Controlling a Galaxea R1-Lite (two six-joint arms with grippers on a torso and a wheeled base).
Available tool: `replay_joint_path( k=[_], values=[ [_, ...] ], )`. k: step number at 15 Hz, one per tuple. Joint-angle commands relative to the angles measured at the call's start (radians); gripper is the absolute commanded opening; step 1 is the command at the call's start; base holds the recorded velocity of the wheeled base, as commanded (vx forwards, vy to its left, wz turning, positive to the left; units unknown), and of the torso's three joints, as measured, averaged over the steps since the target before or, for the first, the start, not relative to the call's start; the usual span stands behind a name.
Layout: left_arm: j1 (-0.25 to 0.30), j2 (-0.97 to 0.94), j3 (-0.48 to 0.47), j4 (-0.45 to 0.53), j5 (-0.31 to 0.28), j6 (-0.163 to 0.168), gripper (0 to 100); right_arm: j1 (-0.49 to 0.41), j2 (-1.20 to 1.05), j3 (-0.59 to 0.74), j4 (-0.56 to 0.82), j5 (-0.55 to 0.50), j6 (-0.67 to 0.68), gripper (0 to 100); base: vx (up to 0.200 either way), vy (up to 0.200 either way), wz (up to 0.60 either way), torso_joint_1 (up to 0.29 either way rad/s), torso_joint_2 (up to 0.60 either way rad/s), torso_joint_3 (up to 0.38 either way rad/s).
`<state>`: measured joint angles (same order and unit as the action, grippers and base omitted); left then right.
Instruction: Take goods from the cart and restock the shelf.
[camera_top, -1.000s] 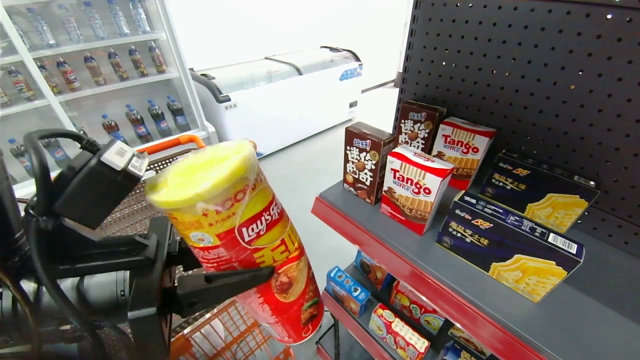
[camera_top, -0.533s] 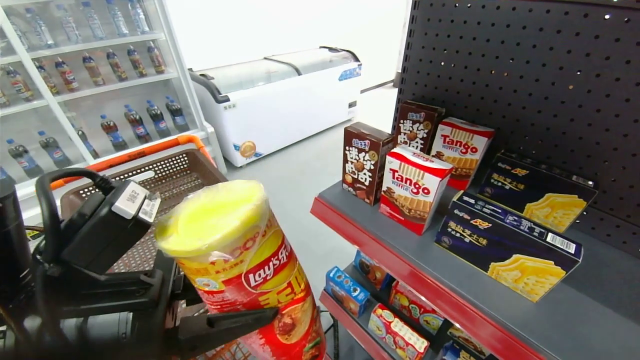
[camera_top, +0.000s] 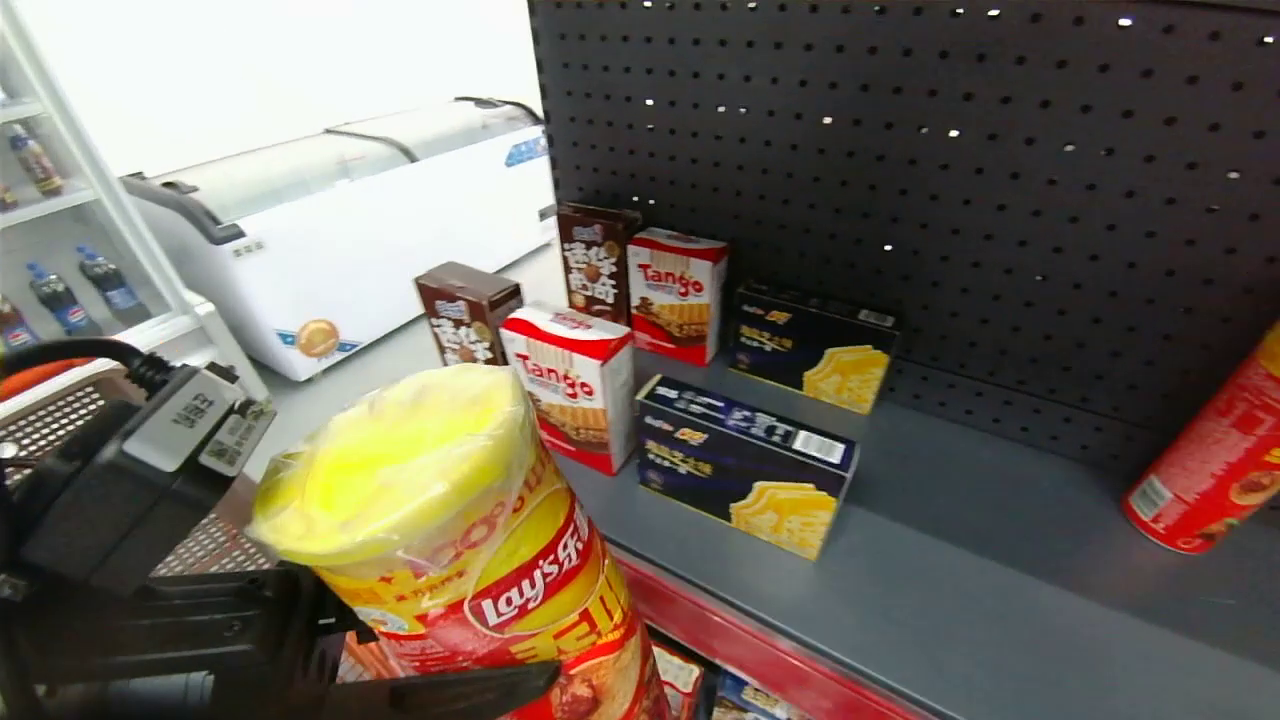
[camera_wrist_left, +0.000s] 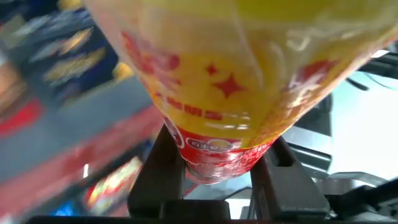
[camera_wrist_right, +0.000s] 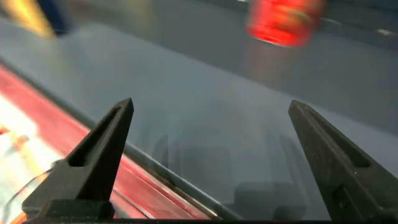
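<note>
Placement is turning on one relation: the bare grey shelf (camera_top: 960, 560) is lying ahead of and to the right of your left gripper (camera_wrist_left: 217, 167), beyond the red front lip.

Your left gripper is clamping the tall red and yellow chips canister with the yellow lid under clear plastic wrap (camera_top: 470, 540), its fingers pressing on the lower body from both sides. The canister is hanging off the shelf's front edge, not yet over the grey surface, with the brown mesh cart (camera_top: 60, 420) sitting behind the gripper on its left. Its long axis is running near upright, with the lid leaning back and away from the shelf, so you are likely needing to level it before setting it down.

Just ahead of the held canister, a red and white wafer box (camera_top: 578, 385) and a long dark blue biscuit box (camera_top: 745, 465) are standing. Open surface is lying further right, between that blue box and a second red canister (camera_top: 1210, 460) leaning at the far right.

Your right gripper (camera_wrist_right: 211, 112) is hovering over the shelf's front part with its fingers spread wide and nothing between them. It is sitting nearer the open stretch, but the left arm is carrying the goods, so the left arm is probably the one making the move across to the right.
</note>
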<state>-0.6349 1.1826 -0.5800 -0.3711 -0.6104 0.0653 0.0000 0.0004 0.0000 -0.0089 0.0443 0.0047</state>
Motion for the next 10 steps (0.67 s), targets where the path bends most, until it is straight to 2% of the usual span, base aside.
replay_joint_path(
  k=[1, 10],
  values=[
    [-0.008, -0.014, -0.001, 0.000, 0.000, -0.001, 0, 0.000, 0.000, 0.000, 0.000, 0.000, 0.000, 100, 0.000, 0.000, -0.60, 0.007, 0.01, 0.007],
    [-0.009, -0.026, -0.004, -0.002, 0.000, -0.001, 0, 0.000, 0.000, 0.000, 0.000, 0.000, 0.000, 100, 0.000, 0.000, -0.60, 0.002, 0.00, 0.004]
  ],
)
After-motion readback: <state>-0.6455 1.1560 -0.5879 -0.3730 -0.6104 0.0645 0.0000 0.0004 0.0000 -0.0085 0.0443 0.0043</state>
